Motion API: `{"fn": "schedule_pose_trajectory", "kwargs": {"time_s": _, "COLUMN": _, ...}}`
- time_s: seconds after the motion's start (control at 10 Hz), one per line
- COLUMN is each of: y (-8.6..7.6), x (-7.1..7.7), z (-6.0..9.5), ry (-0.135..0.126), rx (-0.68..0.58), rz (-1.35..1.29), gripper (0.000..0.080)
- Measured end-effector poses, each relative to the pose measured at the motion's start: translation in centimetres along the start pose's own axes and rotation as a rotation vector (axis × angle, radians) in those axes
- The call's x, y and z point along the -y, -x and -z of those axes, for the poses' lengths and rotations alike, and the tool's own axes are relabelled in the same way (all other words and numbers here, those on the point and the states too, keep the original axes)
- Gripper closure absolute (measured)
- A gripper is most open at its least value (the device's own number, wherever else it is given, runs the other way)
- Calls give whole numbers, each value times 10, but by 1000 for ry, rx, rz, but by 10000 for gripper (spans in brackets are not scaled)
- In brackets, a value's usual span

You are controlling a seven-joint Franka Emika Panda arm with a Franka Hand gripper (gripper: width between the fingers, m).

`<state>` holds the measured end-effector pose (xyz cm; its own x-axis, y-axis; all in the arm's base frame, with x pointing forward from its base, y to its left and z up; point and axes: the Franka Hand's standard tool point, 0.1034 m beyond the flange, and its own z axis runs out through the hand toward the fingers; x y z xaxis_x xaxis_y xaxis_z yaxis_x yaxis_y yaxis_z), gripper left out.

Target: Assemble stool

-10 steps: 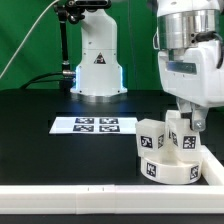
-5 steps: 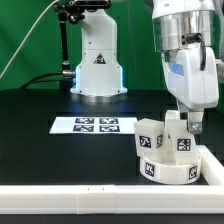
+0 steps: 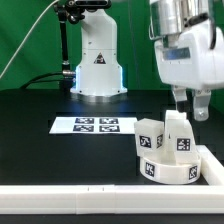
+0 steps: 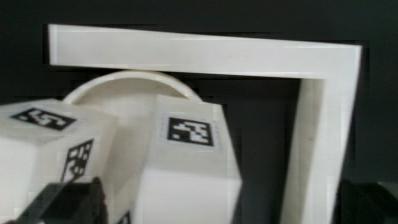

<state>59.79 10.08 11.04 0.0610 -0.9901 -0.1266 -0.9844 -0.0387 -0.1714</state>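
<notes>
Exterior view: gripper (image 3: 187, 101) above the stool, jaws spread wide, holding nothing, fingertips clear of the parts. Round seat disc (image 3: 166, 168) flat on black table (image 3: 40, 140), tucked in the corner of the white rail (image 3: 100, 199) toward the exterior view's right. Two legs upright on the disc: left leg (image 3: 151, 137), right leg (image 3: 180, 134). Marker board (image 3: 94, 125) well apart, toward the exterior view's left.

Wrist view: two tagged leg tops close up, nearer leg (image 4: 192, 150), second leg (image 4: 50, 150); curved disc edge (image 4: 116, 85) behind them; rail corner (image 4: 320, 90) around it.

I see the white stool seat (image 3: 166, 167) lying flat in the rail's corner (image 3: 212, 160); tagged legs (image 3: 151, 138) upright on it.
</notes>
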Motion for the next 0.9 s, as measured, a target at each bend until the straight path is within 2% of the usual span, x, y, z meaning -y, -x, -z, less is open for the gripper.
{"fn": "schedule_pose_trajectory", "kwargs": {"time_s": 0.2, "y": 0, "x": -1, "z": -1, "ry": 10, "rx": -4, "rz": 141, "gripper": 150}}
{"fn": "schedule_pose_trajectory", "kwargs": {"time_s": 0.3, "y": 0, "x": -1, "z": -1, "ry": 30, "rx": -5, "rz": 287, "gripper": 150}}
{"fn": "schedule_pose_trajectory", "kwargs": {"time_s": 0.7, "y": 2, "x": 4, "z": 3, "ry": 65, "rx": -27, "rz": 822, "gripper": 150}}
{"fn": "schedule_pose_trajectory", "kwargs": {"time_s": 0.9, "y": 1, "x": 4, "z": 3, "ry": 66, "rx": -25, "rz": 941, "gripper": 150}}
